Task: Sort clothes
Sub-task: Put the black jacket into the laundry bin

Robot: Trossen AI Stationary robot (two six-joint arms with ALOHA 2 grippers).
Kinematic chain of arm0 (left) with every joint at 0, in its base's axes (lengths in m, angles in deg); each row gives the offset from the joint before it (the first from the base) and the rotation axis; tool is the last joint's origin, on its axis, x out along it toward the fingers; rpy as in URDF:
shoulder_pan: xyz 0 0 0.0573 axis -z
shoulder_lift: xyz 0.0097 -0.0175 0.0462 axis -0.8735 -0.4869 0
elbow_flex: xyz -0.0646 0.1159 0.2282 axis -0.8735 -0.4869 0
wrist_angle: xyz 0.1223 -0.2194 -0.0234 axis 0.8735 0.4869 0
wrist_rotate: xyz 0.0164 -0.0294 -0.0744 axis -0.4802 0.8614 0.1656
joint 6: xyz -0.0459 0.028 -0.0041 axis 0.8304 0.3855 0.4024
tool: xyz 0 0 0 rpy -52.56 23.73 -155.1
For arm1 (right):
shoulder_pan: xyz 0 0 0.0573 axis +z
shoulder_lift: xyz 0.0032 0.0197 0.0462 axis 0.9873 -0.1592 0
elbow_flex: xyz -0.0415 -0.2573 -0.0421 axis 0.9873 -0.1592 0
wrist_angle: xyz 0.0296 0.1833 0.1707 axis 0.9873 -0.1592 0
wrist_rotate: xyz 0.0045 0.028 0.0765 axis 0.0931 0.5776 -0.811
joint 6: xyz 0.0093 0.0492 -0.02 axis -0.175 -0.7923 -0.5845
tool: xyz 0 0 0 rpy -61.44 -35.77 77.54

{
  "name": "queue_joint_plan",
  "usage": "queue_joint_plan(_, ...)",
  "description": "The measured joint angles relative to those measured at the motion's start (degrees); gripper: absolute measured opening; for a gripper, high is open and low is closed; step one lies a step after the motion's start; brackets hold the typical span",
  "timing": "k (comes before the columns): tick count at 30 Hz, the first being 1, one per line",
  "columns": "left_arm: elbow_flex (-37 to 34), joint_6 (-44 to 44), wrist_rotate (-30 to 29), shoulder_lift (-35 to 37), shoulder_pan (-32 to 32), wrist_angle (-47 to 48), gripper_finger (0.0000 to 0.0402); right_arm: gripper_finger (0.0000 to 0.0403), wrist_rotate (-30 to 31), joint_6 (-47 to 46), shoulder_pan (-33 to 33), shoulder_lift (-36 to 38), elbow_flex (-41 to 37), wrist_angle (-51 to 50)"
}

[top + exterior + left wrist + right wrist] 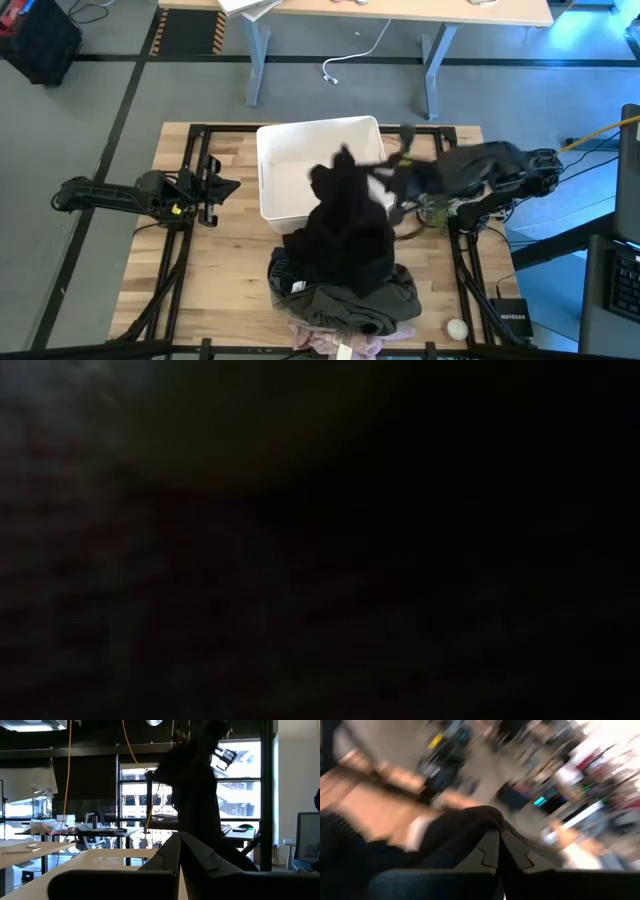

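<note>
My right gripper reaches in from the table's right and is shut on a black garment, held over the near right corner of the white bin. The garment also shows in the left wrist view, hanging tall. Below it a pile of clothes lies at the table's near edge: olive-khaki, navy and pink pieces. My left gripper is shut and empty, left of the bin. The low view is dark, covered by something close to the lens. My right gripper pinches a bunched upper part of the black garment between its two fingers; how many layers I cannot tell. The fingers come from the table's right side. The garment hangs below the fingers, and its lower end rests on the pile.
The white bin stands at the table's middle, toward the far edge. A small white round object and a black box lie at the near right corner. Bare wood shows at the near left.
</note>
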Motion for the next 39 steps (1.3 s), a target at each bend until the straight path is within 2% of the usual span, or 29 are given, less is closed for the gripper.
queue_joint_plan(7,0.0,0.0,0.0,0.0,0.0,0.0,0.0004,0.0007,0.6,17.8,-5.4,0.0,4.3,21.2)
queue_joint_plan(12,0.0,-0.5,0.0,0.0,0.0,0.0,0.0004,0.0007,-8.5,25.8,-13.7,-0.6,4.3,38.6)
queue_joint_plan(17,0.0,-0.5,0.0,0.0,0.0,0.0,0.0004,0.0007,-22.1,22.1,-22.4,-2.7,4.3,54.4)
queue_joint_plan(21,0.0,-1.2,0.0,0.0,0.0,0.0,0.0004,0.0007,-25.8,16.9,-27.9,-5.8,4.3,61.1)
queue_joint_plan(24,0.0,-1.6,0.0,0.0,0.0,0.0,0.0004,0.0007,-25.2,13.6,-31.0,-7.9,4.3,55.2)
queue_joint_plan(28,0.0,-1.6,0.0,0.0,0.0,0.2,0.0004,0.001,-24.9,7.7,-33.4,-10.7,4.2,39.7)
queue_joint_plan(31,0.0,-1.6,0.0,0.0,0.0,0.3,0.0004,0.0021,-25.0,-1.1,-33.8,-12.7,4.2,25.4)
queue_joint_plan(34,0.0,-1.6,0.0,0.0,0.0,0.3,0.0004,0.0041,-22.7,-3.1,-33.5,-14.3,4.1,12.7)
queue_joint_plan(39,0.0,-1.6,0.0,0.0,0.0,0.2,0.0004,0.0095,-18.2,-5.6,-31.8,-14.6,4.2,-0.7)
